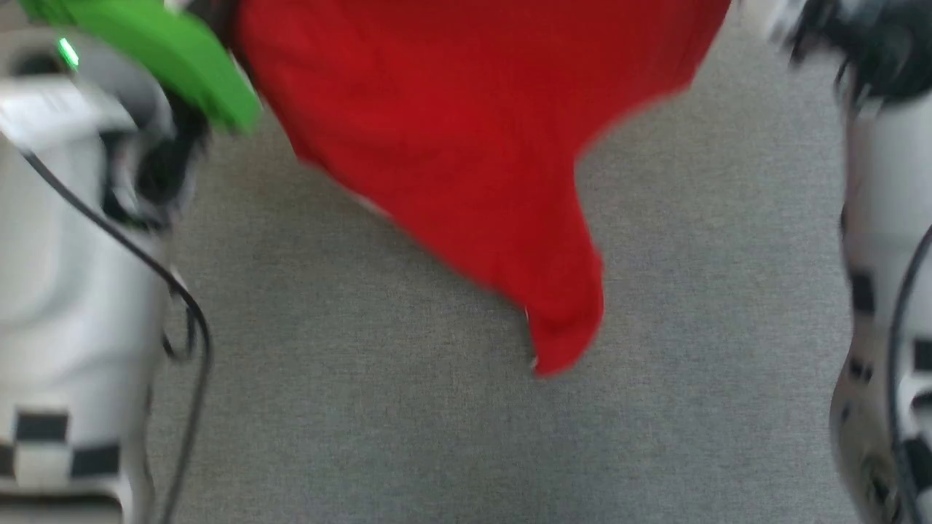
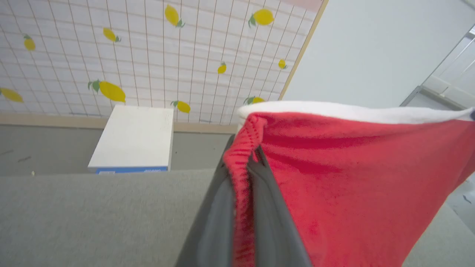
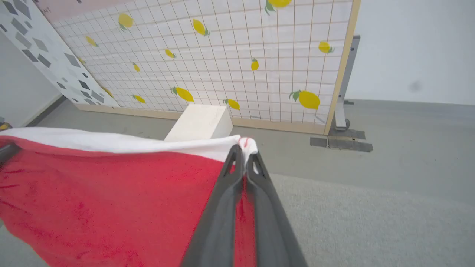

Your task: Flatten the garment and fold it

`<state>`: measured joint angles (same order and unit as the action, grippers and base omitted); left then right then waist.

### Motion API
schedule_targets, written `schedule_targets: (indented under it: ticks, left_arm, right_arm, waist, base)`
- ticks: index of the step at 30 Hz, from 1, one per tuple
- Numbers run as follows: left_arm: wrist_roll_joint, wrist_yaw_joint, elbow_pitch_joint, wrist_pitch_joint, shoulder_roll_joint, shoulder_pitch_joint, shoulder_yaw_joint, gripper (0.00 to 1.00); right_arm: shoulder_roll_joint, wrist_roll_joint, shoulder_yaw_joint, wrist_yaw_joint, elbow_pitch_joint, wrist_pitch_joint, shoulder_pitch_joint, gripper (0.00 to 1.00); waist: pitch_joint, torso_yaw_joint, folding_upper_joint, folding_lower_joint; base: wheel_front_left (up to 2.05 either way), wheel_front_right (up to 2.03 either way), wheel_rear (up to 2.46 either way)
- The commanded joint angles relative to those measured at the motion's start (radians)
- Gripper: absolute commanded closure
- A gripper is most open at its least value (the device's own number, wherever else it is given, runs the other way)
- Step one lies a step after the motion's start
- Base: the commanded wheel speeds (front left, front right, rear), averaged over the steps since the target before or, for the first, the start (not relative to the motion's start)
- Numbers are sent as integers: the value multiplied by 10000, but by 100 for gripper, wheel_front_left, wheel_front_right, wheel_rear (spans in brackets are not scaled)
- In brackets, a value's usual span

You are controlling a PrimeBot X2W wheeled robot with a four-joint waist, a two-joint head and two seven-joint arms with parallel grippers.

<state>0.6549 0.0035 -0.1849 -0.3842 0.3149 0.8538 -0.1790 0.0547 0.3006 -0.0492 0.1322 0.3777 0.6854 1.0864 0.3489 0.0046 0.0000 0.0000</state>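
Observation:
The garment [image 1: 451, 145] is bright red with a white band along its top edge, and it hangs lifted above the grey table [image 1: 437, 437], stretched between both arms. In the left wrist view my left gripper [image 2: 245, 155] is shut on a stitched red corner of the garment [image 2: 352, 185]. In the right wrist view my right gripper [image 3: 243, 155] is shut on the opposite corner of the garment [image 3: 111, 200], right at the white band. One loose point of the cloth droops toward the table's middle. Both pale forearms flank the head view.
A white box [image 3: 200, 122] stands on the floor beyond the table's far edge. Behind it runs a grid-patterned screen with yellow lemons [image 3: 222, 55]. A green ring [image 1: 175, 51] sits on my left wrist. Dark cables hang along both forearms.

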Motion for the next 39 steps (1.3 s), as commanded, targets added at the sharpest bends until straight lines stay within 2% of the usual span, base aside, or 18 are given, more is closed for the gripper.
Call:
schedule_targets:
  ticks: [1, 4, 10, 13, 17, 23, 27, 33, 39]
  left_arm:
    - [-98, -29, -324, 132, 43, 782, 36, 100]
    - [-395, -13, -1039, 387, 119, 2252, 84, 100]
    - [-820, -359, -2136, 1525, 420, 4544, 280, 100]
    - [-884, -547, -2478, 2272, 474, 4944, 390, 100]
    - [-784, -859, -2904, 3119, 440, 4554, 396, 100]
    - [-304, -1219, -3185, 4490, 185, 2528, 235, 100]
    - [31, -1311, -3273, 5147, -7, 881, -187, 100]
    - [562, -1337, -2529, 5991, -271, -1700, -851, 100]
    - [601, -1340, -1460, 6309, -245, -4376, -1426, 100]
  right_arm:
    - [-30, -91, -96, -15, 147, -190, 738, 100]
    - [-39, 81, -4, -15, 546, -889, 2245, 100]
    - [-43, -108, 488, -15, 1832, -2911, 4527, 100]
    - [-43, -47, 527, -15, 2407, -3492, 4944, 100]
    - [-44, 220, 698, -15, 2896, -3935, 4763, 100]
    - [-44, 1247, 1193, -15, 2778, -4355, 3026, 100]
    - [69, 2076, 1509, -15, 1987, -4312, 1170, 100]
    - [801, 3031, 2171, -15, -405, -4265, -2616, 100]
    - [1028, 3921, 1780, -15, -2658, -3520, -6558, 100]
  waist:
    - [357, -70, 0, 0]
    - [660, -104, 0, 0]
    - [955, -267, 0, 0]
    - [982, -288, 0, 0]
    - [968, -287, 0, 0]
    - [749, -260, 0, 0]
    - [419, -192, 0, 0]
    - [-444, -64, 0, 0]
    - [-1450, 88, 0, 0]
  base:
    - [0, 0, 0]
    - [0, 0, 0]
    - [0, 0, 0]
    - [0, 0, 0]
    - [0, 0, 0]
    - [0, 0, 0]
    - [0, 0, 0]
    - [0, 0, 0]
    - [0, 0, 0]
